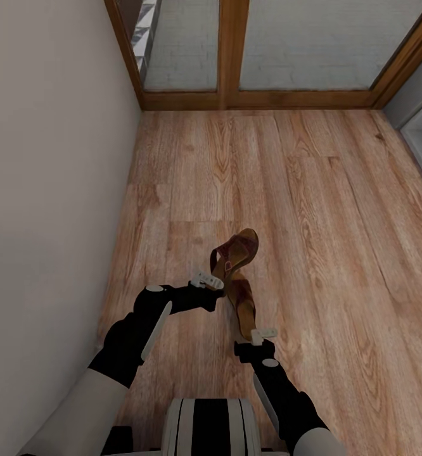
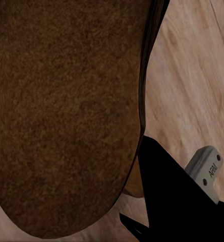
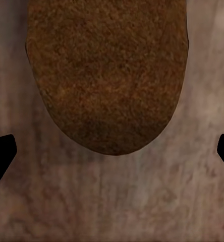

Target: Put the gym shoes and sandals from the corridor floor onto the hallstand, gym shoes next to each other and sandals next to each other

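At the near edge of the head view sits the robot's striped trunk top (image 1: pixel 210 423), with both dark arms reaching forward over the floor (image 1: pixel 338 240).

The right gripper (image 1: pixel 262 334) is at the heel end of the near sandal (image 1: pixel 242 307), which lies flat on the planks. In the right wrist view that sandal's rounded end (image 3: pixel 108 75) lies ahead on the floor, and the two black finger tips (image 3: pixel 0 154) stand far apart at either side of it, touching nothing: the right hand is wide and holds nothing.

The left gripper (image 1: pixel 210 282) is just beside the far sandal (image 1: pixel 236 253), at its strap end. This sandal is tilted up, its sole facing partly sideways and its toe pointing away. In the left wrist view its rough brown sole (image 2: pixel 66 116) sits very close to the camera, with a black finger (image 2: pixel 167 196) beside it; I cannot tell whether the left hand is clamped on it.

The two sandals touch or overlap where near toe meets far heel.

Beyond them the floor runs bare to a wood-framed glass door (image 1: pixel 230 57). A plain wall (image 1: pixel 46 158) flanks the left side.
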### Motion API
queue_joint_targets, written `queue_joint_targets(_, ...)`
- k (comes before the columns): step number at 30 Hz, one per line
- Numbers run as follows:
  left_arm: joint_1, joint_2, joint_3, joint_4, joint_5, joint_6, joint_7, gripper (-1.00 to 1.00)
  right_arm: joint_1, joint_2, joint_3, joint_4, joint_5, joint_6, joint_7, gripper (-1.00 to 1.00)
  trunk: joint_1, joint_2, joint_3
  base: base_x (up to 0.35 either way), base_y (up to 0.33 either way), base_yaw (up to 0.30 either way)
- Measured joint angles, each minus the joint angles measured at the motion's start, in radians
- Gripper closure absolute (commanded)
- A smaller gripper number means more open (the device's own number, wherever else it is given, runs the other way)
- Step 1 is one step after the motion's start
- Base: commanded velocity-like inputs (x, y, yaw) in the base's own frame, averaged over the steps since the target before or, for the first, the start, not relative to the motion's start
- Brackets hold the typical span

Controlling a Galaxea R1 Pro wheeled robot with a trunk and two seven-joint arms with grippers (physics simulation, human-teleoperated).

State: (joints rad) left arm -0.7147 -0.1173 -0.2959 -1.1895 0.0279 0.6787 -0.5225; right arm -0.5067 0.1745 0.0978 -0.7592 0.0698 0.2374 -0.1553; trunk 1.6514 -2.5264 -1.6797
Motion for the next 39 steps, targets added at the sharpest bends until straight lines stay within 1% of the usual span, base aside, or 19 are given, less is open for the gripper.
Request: queue_joint_targets(39,0.002,0.001,0.002,0.001,-0.001,-0.001,0.0,1.0,0.0,0.0,0.0,-0.003,0.001,0.0,0.0,-1.0,0.0,0.0,0.0,0.04,0.0,0.0)
